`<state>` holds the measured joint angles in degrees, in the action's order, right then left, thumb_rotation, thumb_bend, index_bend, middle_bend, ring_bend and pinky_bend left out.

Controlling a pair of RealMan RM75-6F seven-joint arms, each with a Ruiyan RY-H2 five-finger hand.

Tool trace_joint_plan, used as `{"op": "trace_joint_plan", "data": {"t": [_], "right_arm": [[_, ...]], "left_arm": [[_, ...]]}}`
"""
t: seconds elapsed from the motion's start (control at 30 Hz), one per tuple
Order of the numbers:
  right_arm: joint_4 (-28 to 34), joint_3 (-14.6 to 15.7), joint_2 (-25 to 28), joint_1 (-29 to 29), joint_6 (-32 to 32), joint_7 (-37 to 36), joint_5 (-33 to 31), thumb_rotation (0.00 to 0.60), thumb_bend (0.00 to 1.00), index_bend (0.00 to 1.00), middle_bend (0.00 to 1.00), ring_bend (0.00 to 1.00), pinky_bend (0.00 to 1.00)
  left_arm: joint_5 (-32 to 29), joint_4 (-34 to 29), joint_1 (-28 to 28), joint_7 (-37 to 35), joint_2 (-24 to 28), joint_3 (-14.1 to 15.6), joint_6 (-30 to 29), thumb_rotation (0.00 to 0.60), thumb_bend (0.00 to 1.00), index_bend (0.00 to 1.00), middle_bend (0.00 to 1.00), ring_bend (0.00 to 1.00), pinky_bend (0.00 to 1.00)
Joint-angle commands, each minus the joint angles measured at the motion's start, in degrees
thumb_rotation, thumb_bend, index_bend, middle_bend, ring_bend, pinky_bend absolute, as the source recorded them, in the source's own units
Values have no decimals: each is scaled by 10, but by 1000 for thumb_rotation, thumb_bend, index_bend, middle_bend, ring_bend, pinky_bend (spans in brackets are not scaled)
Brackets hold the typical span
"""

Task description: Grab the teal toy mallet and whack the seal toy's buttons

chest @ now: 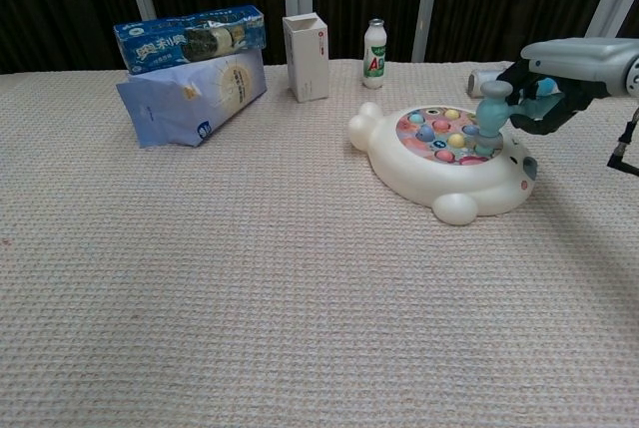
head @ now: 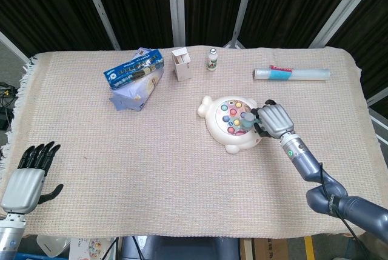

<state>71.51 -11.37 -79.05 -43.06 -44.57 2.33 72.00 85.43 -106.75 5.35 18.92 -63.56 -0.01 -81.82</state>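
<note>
The white seal toy (head: 233, 125) (chest: 439, 164) lies right of the table's middle, its top studded with several coloured buttons. My right hand (head: 274, 120) (chest: 559, 69) grips the teal toy mallet (head: 248, 119) (chest: 493, 121) by its handle. The mallet's head stands down on the buttons at the seal's right side. My left hand (head: 27, 178) hangs at the near left edge of the table, fingers apart and holding nothing; the chest view does not show it.
A blue snack box on a pale bag (head: 134, 78) (chest: 190, 74), a small white carton (head: 182, 64) (chest: 307, 56) and a little bottle (head: 212, 59) (chest: 374, 53) stand along the far side. A rolled sheet (head: 291, 74) lies at the far right.
</note>
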Motion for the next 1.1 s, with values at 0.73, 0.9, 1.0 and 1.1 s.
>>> {"op": "trace_joint_plan", "data": {"t": [0.73,0.9,1.0,1.1], "right_arm": [[34,0,16,1,-17,36,-31,600,781,906,776,539,213],[16,7,1,-3,-4,39,-40,600,781,909,777,540,213],[4,8,-7,-6,2,40,-44,600,781,910,778,540,213],[1,9,-9,-7,1,41,-44,600,780,910,778,540,213]], "left_arm": [[3,13,-1,-16,-3,3,-4,600,236,0,0,0,0],[1,14,-1,-16,-3,4,-2,600,236,0,0,0,0],[-1,14,-1,-17,-3,4,-1,600,236,0,0,0,0],[-1,15,-1,-18,-3,4,-1,600,236,0,0,0,0]]}}
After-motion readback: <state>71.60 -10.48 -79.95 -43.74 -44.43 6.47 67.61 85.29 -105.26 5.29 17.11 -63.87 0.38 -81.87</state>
